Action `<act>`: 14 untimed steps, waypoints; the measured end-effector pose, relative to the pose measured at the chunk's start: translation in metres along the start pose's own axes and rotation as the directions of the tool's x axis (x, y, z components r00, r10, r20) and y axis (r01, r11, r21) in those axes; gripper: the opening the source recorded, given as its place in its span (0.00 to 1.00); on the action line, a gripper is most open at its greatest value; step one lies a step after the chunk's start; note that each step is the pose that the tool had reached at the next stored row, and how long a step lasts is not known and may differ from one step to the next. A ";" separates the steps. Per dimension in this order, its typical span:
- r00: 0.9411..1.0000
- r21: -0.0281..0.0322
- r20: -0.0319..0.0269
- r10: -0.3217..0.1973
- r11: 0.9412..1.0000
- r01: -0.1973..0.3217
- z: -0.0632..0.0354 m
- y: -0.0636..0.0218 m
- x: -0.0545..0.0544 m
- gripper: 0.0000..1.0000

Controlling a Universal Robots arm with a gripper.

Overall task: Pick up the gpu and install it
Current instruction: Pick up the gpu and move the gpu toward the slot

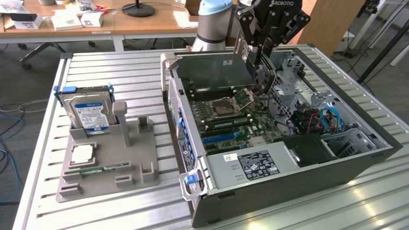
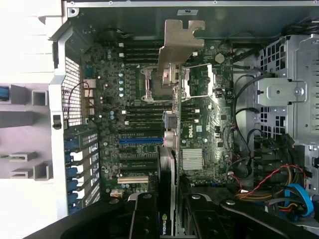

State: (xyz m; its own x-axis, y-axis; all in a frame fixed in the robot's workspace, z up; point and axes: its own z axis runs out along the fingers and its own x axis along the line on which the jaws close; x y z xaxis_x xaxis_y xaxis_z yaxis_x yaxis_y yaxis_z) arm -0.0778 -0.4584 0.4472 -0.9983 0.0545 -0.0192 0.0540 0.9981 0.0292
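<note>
The gpu (image 1: pixel 211 72) is a flat dark card hanging over the open computer case (image 1: pixel 288 191), above the motherboard (image 1: pixel 233 122). My gripper (image 1: pixel 259 55) is shut on its edge from above. In the wrist view the gpu (image 2: pixel 173 149) shows edge-on between my black fingers (image 2: pixel 144 216). Its silver metal bracket (image 2: pixel 180 42) is at the far end, towards the case's rear wall. The card hangs over the processor socket (image 2: pixel 162 82) and the expansion slots (image 2: pixel 142 141), apart from the board.
A grey holder (image 1: pixel 112 160) at the exterior view's left carries a blue-labelled hard drive (image 1: pixel 89 111), a square chip (image 1: pixel 83 153) and a green memory stick (image 1: pixel 96 168). Inside the case are a power supply (image 1: pixel 255 163), drive cages (image 1: pixel 348 141) and loose cables (image 2: pixel 294 191). Desks stand behind.
</note>
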 end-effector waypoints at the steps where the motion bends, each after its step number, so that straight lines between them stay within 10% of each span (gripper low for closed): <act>1: 1.000 0.000 0.000 -0.003 1.000 0.003 0.0001 0.0000 0.000 0.26; 14: 1.000 -0.001 -0.001 -0.024 1.000 0.024 0.0081 -0.0001 -0.001 0.26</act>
State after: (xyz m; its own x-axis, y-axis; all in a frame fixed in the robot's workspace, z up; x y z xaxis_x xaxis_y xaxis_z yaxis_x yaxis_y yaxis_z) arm -0.0763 -0.4583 0.4392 -0.9993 0.0309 -0.0189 0.0303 0.9991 0.0293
